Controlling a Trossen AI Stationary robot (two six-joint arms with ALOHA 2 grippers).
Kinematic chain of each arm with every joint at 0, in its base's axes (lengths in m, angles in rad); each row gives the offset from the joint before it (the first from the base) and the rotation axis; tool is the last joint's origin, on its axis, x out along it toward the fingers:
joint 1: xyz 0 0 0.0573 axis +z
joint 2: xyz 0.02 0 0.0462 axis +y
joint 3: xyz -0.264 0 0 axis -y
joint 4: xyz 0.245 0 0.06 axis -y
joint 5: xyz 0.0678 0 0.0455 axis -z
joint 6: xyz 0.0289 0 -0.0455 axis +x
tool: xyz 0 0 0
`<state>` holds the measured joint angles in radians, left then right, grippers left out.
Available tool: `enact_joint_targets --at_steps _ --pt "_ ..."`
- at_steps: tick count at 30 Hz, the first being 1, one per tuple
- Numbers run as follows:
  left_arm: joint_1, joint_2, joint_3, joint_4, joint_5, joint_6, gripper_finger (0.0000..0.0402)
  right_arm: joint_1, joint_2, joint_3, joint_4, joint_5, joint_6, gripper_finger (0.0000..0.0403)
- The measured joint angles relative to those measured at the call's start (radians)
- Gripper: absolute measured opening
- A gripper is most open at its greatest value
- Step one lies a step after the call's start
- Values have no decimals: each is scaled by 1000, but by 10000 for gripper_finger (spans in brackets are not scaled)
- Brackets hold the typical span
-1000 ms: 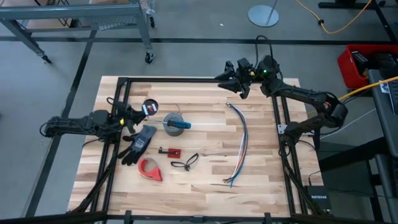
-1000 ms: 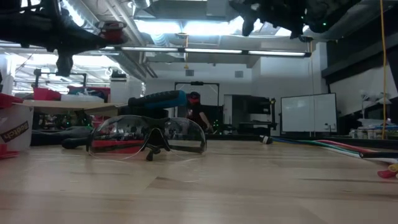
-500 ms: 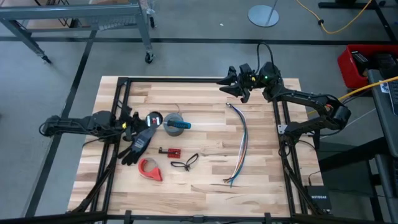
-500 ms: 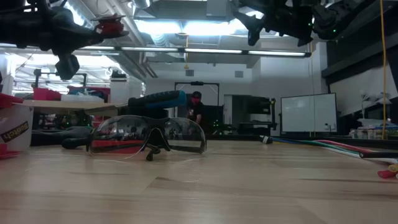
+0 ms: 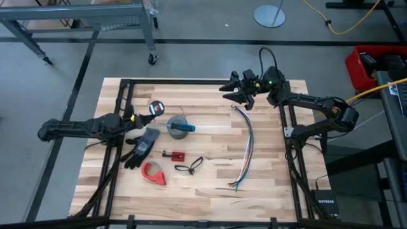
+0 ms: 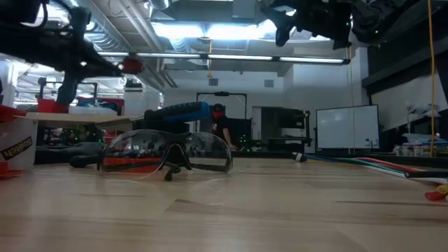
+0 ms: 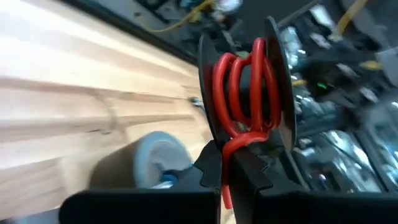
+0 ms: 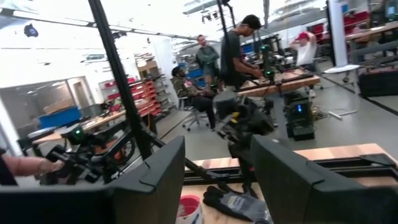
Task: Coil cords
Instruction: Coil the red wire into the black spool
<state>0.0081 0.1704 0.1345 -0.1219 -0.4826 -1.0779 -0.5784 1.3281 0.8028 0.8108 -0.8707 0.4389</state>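
Currently the left gripper [image 5: 150, 111] is clamped on the red cord coil [image 7: 245, 93], held clear of the table in the left-centre of the high view, just beside the grey tape roll [image 5: 178, 123]. Main risk: the fingers pinch only the coil's lower edge in the left wrist view, so any twist or bump against the roll could spring the loops open or let the cord slip out. The blue-handled tool [image 5: 184, 128] lying on the roll is also near enough to snag. Left arm lies low and stretched from the left edge toward centre, wrist rolled so the coil faces up. Right gripper [image 5: 238, 91] hangs above the table's upper-right area, fingers spread and empty, near the top end of the multicoloured wire bundle [image 5: 248, 143]; it looks idle.
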Motion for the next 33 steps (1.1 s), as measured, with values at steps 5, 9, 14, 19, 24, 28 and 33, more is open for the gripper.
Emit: enact_joint_targets --at_steps 5,9,14,19,24,28,33 --pt "39 32 0 -68 -12 -64 0 45 0 0 0 0 -43 189" --pt "81 59 0 -87 -53 -58 0 73 0 0 -1 -1 -65 189" --pt "157 83 0 -122 -88 -64 0 85 0 0 -1 -3 -73 189" --pt "228 101 0 -223 -88 -124 0 88 0 0 -7 -3 -80 189" --pt "288 106 0 -270 -87 -135 0 88 0 0 -7 -4 -87 189" --pt "331 107 1 -273 -81 -151 0 88 0 0 -7 -4 -105 189" --pt "369 146 2 -277 0 -273 0 88 0 1 -22 -4 -107 189"
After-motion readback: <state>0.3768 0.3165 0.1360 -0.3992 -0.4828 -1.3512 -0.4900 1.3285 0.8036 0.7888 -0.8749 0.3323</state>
